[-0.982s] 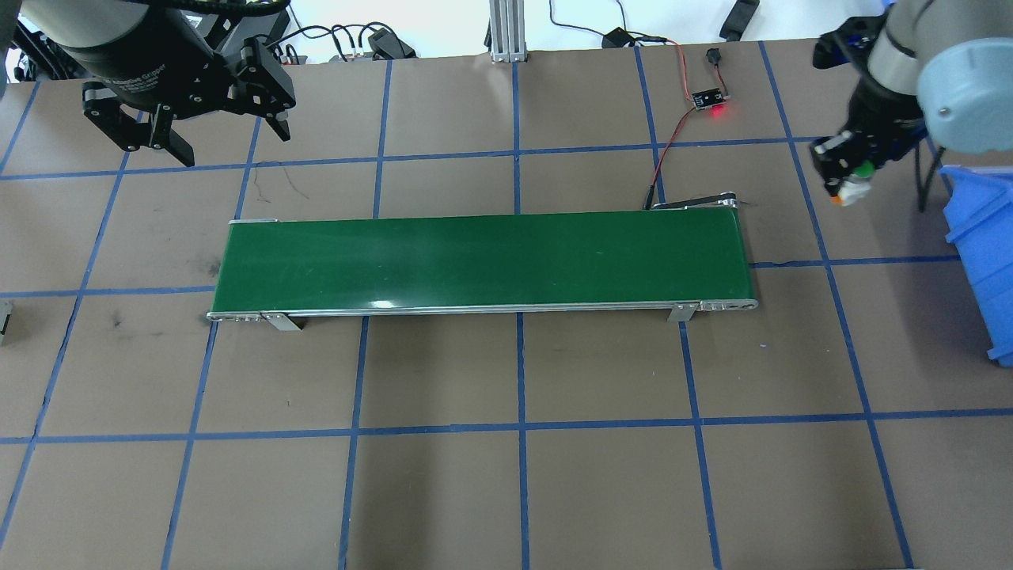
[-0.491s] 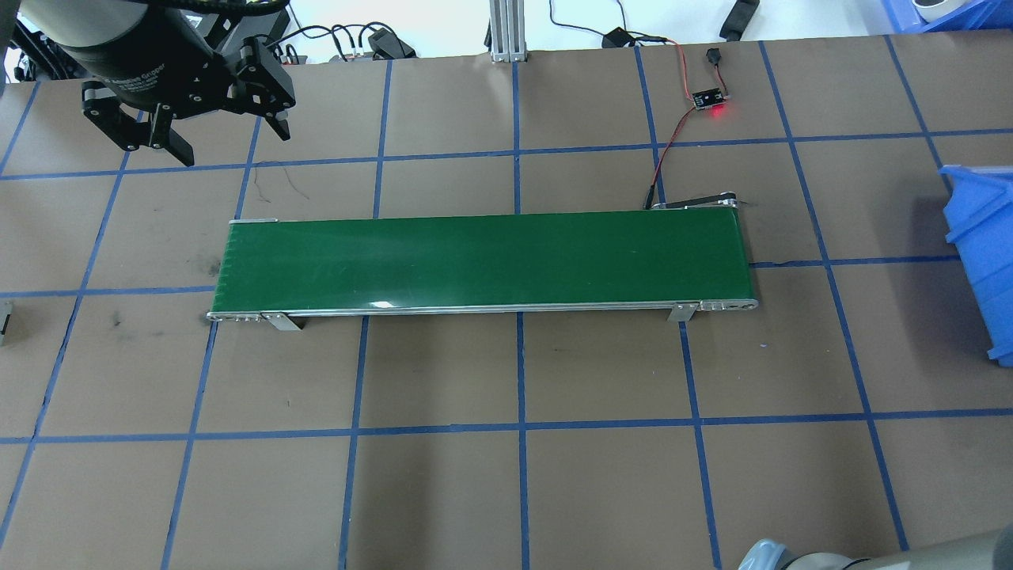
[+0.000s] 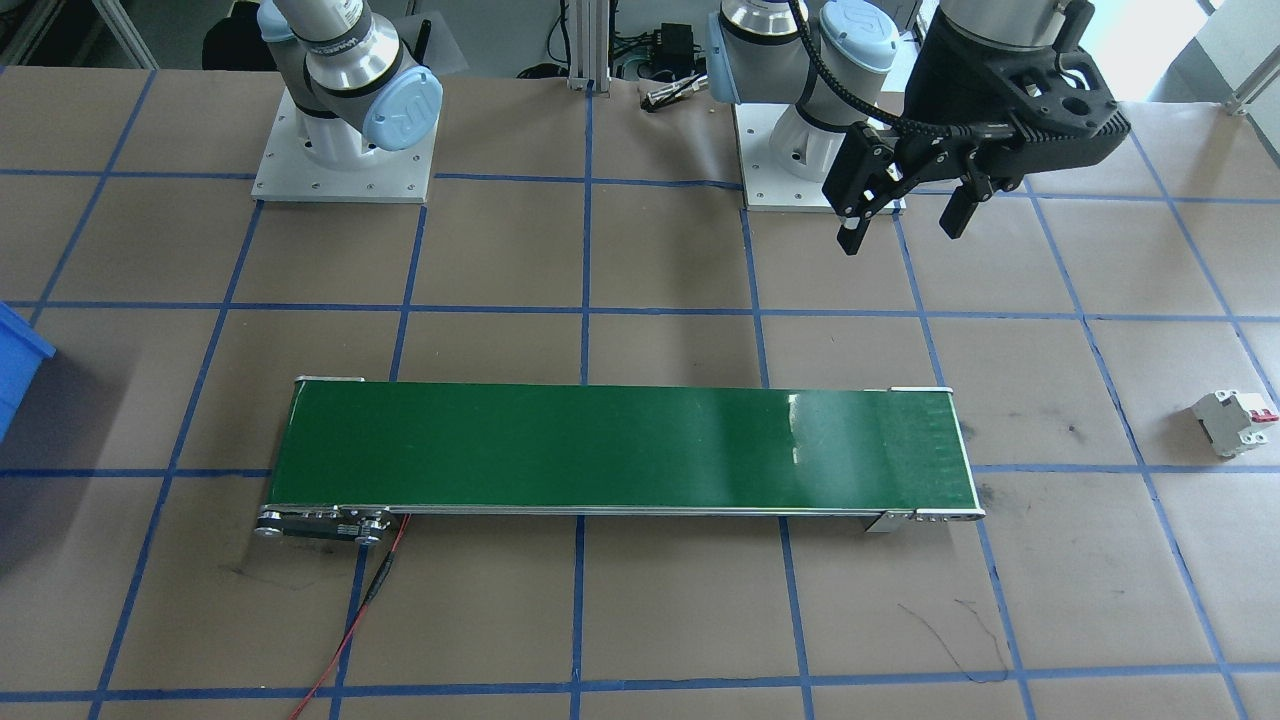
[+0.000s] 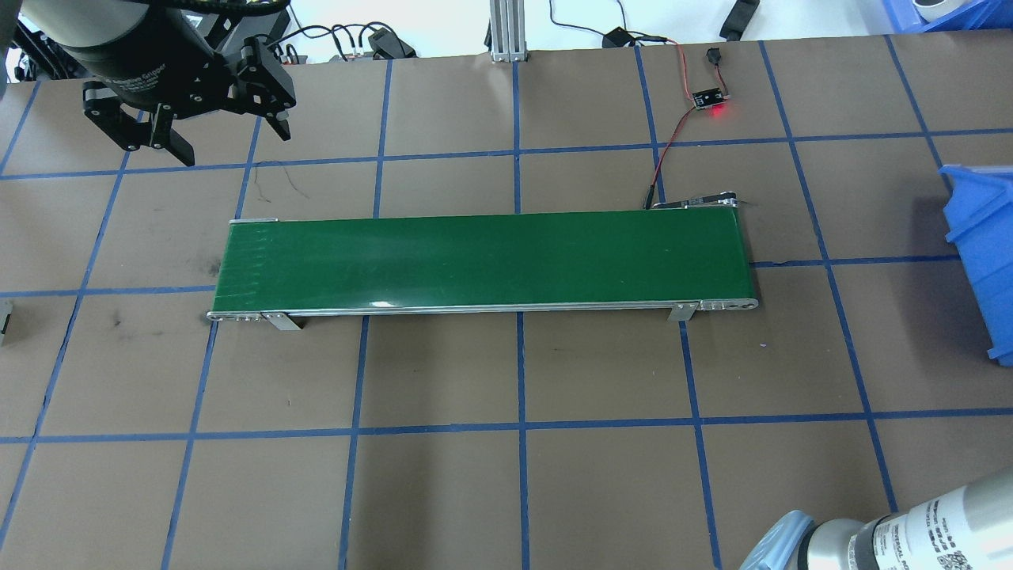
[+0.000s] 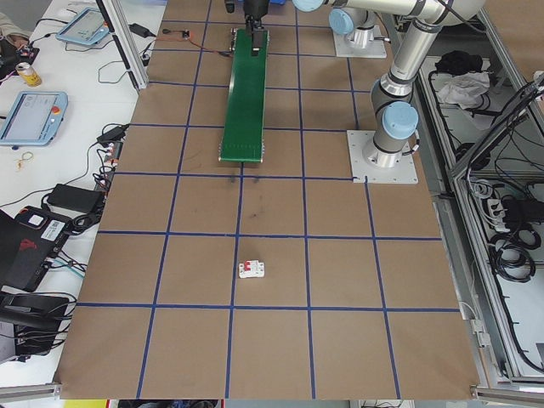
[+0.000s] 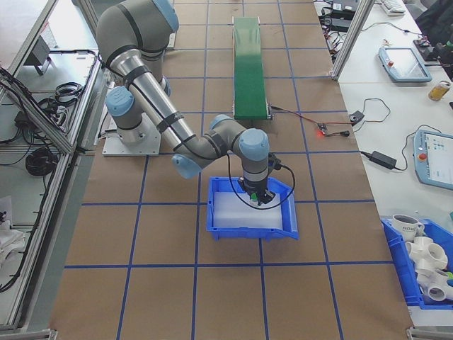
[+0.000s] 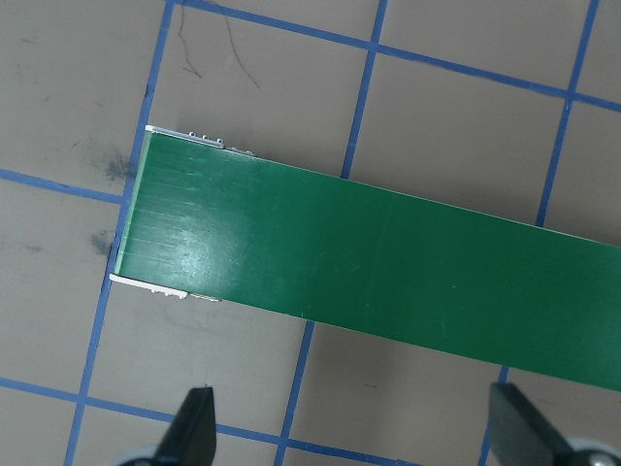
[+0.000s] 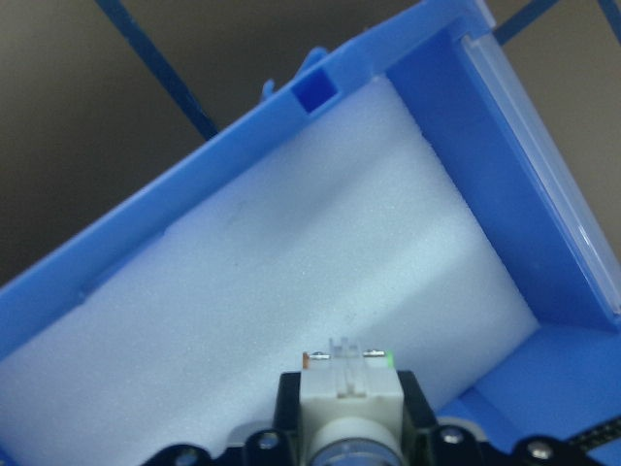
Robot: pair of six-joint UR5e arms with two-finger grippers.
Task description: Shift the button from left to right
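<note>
Green-capped white plastic button point(image 8: 346, 390) sits clamped in the right end effector point(image 6: 255, 196), over the white foam lining of a blue plastic bin point(image 8: 427, 87). Left end effector point(image 4: 212, 131) hangs spread wide, empty, beyond the smooth green conveyor belt point(image 4: 483, 261).

Brown table point(image 4: 443, 475) with a blue tape grid; on it sit a green conveyor point(image 4: 483, 261), blue bin point(image 6: 251, 209), and white breaker point(image 3: 1235, 422).

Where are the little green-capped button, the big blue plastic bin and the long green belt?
little green-capped button point(image 8: 347, 388): right wrist view, on its white body between the fingers.
big blue plastic bin point(image 6: 287, 225): exterior right view, on its right wall.
long green belt point(image 4: 483, 261): overhead view, on the belt's middle.
</note>
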